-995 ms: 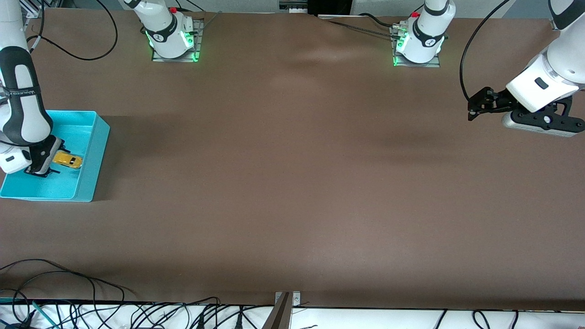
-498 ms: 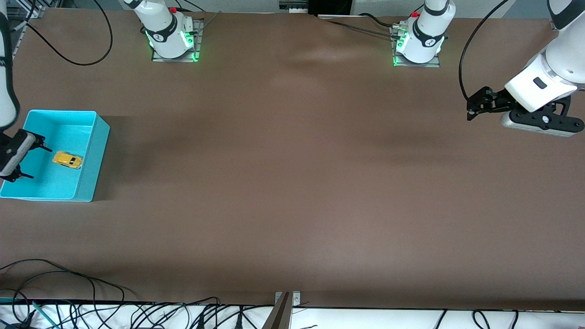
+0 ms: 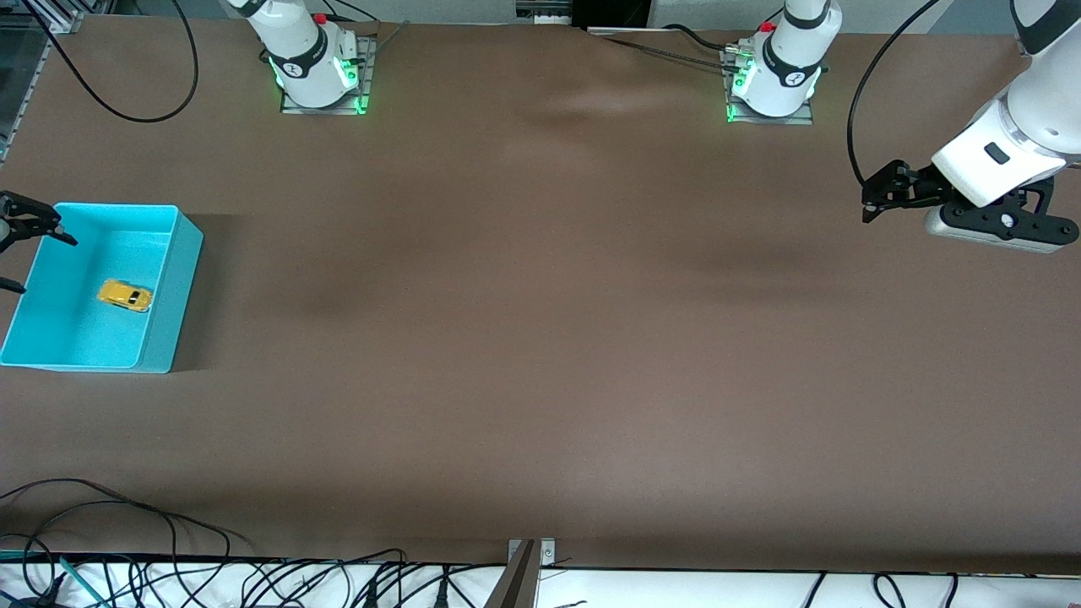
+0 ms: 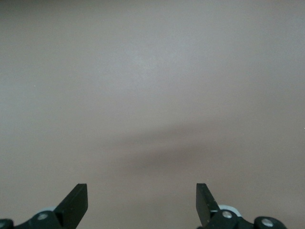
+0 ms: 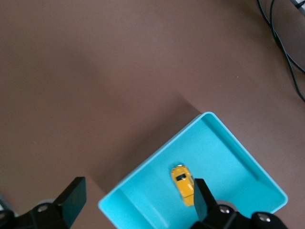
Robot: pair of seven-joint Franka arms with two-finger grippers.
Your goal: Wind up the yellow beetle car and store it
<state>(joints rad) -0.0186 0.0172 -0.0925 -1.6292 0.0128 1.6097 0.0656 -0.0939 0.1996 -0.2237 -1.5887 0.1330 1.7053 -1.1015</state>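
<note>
Yellow beetle car (image 3: 125, 295) rests in the turquoise bin (image 3: 173, 287).
Right end effector (image 3: 15, 245) hangs released above it; left end effector (image 4: 142, 202) waits released over bare counter (image 3: 540, 338).

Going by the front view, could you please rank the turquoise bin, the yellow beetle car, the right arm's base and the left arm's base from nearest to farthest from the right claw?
From the right claw, open at the right arm's end:
1. Turquoise bin, right below it.
2. Yellow beetle car, inside the bin.
3. Right arm's base, along the table's top edge.
4. Left arm's base, toward the left arm's end.
</note>
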